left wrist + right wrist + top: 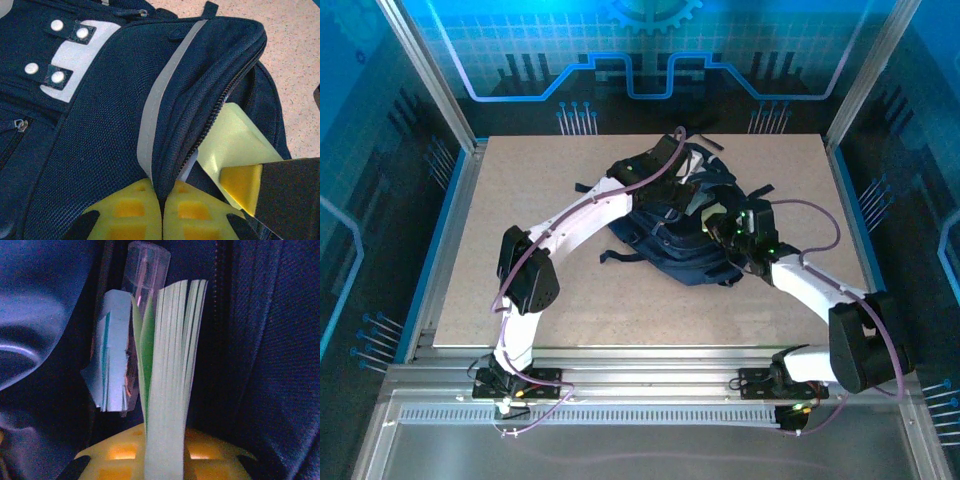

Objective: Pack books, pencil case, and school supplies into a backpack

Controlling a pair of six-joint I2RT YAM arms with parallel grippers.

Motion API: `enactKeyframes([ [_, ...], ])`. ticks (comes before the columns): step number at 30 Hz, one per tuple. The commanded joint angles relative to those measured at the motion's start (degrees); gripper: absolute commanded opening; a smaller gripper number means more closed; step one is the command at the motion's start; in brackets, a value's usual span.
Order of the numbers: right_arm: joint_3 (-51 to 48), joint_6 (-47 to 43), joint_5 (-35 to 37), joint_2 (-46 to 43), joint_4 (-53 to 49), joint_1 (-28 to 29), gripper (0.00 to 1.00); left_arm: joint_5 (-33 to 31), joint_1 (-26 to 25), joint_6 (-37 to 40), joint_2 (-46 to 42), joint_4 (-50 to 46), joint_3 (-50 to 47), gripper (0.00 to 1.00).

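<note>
The dark navy backpack (670,250) lies in the middle of the table. My left gripper (161,192) is shut on the backpack's (100,140) fabric rim beside the open zipper, by the grey stripe; from above, the left gripper (682,180) is over the bag's far side. My right gripper (165,435) is shut on the lime-green book (172,365), held edge-on inside the backpack (270,340). The same book (232,142) shows in the opening. Beside it inside are a clear-white tube (145,270), a pale teal pad (112,350) and a bluish-grey glossy surface (35,315), perhaps the pencil case.
The right gripper (720,222) sits at the bag's right side, its yellow fingertip (241,182) close to my left fingers. Dark straps (620,257) trail from the bag. Bare tabletop (520,190) surrounds it, framed by rails and blue walls.
</note>
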Motion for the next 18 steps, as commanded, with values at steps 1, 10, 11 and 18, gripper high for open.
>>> enactKeyframes([
  [1,3.08,2.08,4.89,3.37,-1.08,1.78,0.0,1.82,-1.05,0.34,-4.7,8.62,4.26,0.0],
  [10,10.13,5.85,4.52,9.57,0.75,9.9,0.26,0.56,-1.68,0.44,-5.37,9.49,2.39,0.0],
  [11,10.12,5.94,4.77,8.67,0.36,10.41,0.39,0.32,-1.68,0.55,-5.44,9.57,2.41,0.0],
  [18,10.92,-2.32,8.34,-1.95,-14.62,9.93,0.73,-0.38,-0.85,0.92,-5.86,10.24,2.04,0.0],
])
